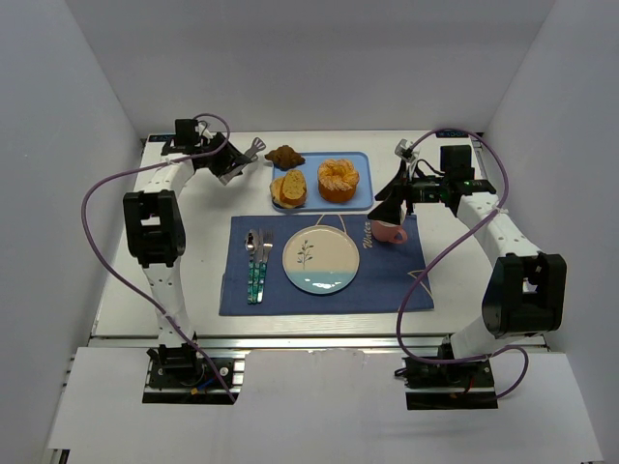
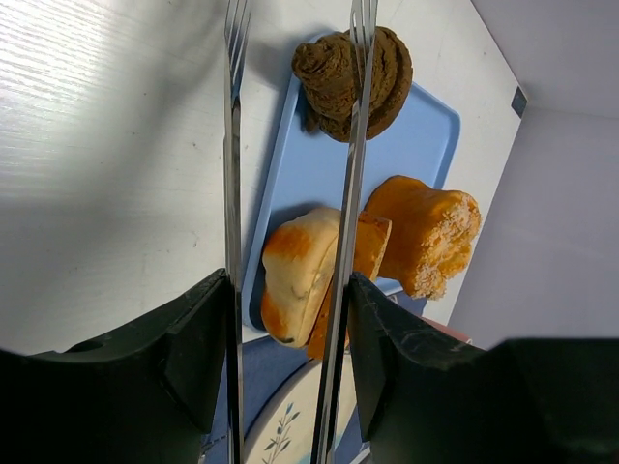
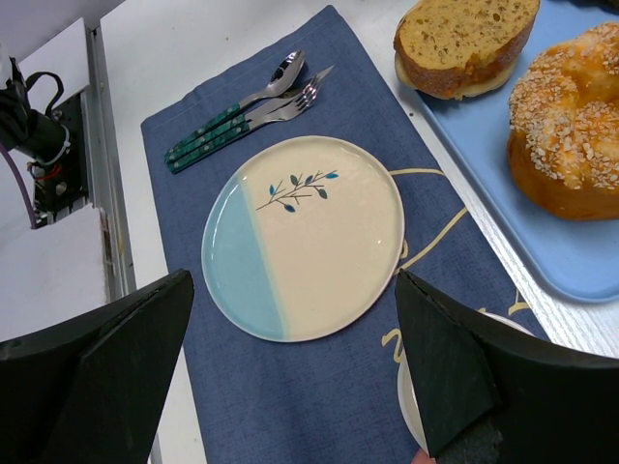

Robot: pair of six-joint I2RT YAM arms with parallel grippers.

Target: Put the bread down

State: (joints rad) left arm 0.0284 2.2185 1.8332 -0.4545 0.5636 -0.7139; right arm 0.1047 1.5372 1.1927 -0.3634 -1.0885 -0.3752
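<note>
Three breads lie on a blue tray: a dark twisted roll at its far left corner, a sliced loaf and a round seeded bun. My left gripper holds metal tongs, whose open tips hang just left of the dark roll. In the left wrist view the tongs frame the dark roll and the sliced loaf; nothing is between them. My right gripper is open and empty above the mat, with the pink mug below it.
A blue placemat holds the white and light-blue plate, a spoon, fork and knife to its left, and a pink mug under my right gripper. White walls enclose the table on three sides.
</note>
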